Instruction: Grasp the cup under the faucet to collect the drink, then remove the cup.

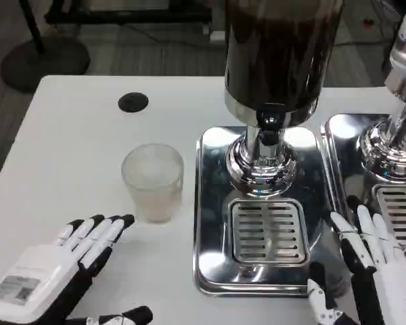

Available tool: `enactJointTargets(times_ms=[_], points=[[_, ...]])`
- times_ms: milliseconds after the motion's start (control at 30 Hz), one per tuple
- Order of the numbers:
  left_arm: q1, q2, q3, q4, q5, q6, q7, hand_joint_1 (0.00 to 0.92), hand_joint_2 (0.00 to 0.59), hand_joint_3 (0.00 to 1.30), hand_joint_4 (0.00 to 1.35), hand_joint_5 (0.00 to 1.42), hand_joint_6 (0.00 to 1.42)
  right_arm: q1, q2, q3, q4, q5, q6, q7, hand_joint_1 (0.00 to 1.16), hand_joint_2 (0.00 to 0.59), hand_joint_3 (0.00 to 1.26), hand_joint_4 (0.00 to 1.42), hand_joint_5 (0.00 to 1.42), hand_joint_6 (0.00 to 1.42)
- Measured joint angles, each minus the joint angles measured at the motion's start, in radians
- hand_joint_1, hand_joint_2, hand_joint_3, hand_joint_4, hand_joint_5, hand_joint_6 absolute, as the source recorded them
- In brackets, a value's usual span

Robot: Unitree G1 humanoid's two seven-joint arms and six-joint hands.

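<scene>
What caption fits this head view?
Both open hands wait; cup stands left of the dispenser tray.

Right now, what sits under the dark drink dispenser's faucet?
Only the slotted metal drip grate in the shiny steel tray. The clear plastic cup stands left of it on the white table. Below the grate is hidden.

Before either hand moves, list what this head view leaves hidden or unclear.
- Dispenser: its top is cut off by the upper edge, so the fill level is unreadable.
- Second dispenser: cropped by the right edge.
- Cup: cloudy wall, contents unclear.
- Left hand and right hand: wrists cut off by the bottom edge.
- Left hand label: too small to read.
</scene>
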Motion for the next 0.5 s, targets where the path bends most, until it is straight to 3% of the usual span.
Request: enactJointTargets(times_ms=[500], points=[[0.005, -0.001, 0.0, -0.008, -0.01, 0.004, 0.0, 0.0, 0.113, 0.0, 0.0, 0.0, 0.0, 0.005, -0.004, -0.007, 0.0, 0.014, -0.009, 0.001, 0.4, 0.508, 0.18, 0.01, 0.01, 0.09]])
